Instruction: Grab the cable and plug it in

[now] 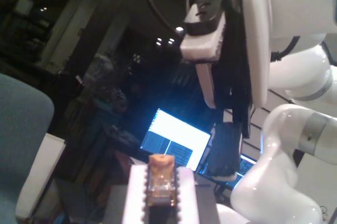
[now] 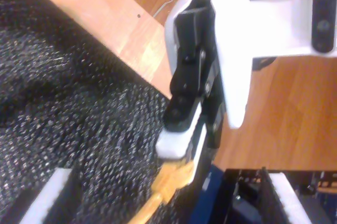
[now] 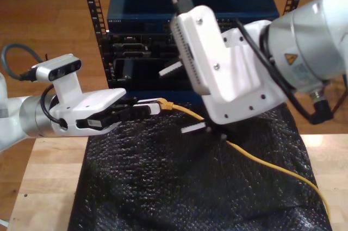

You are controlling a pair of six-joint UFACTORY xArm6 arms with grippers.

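Mat (image 3: 163, 187), ext view: my first claw (image 3: 152, 106) pinches cable (image 3: 261, 157); my second claw (image 3: 182, 99) wide, empty.

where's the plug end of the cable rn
In the exterior view, the cable ends center-left, its plug pinched in my first gripper above the black mat.

Mat (image 3: 179, 187): black, bubbly, slightly shiny plastic. Table (image 3: 43, 187): smooth pale wood. Arm shells (image 3: 321, 30): glossy white plastic. Cable (image 3: 272, 160): smooth yellow jacket.
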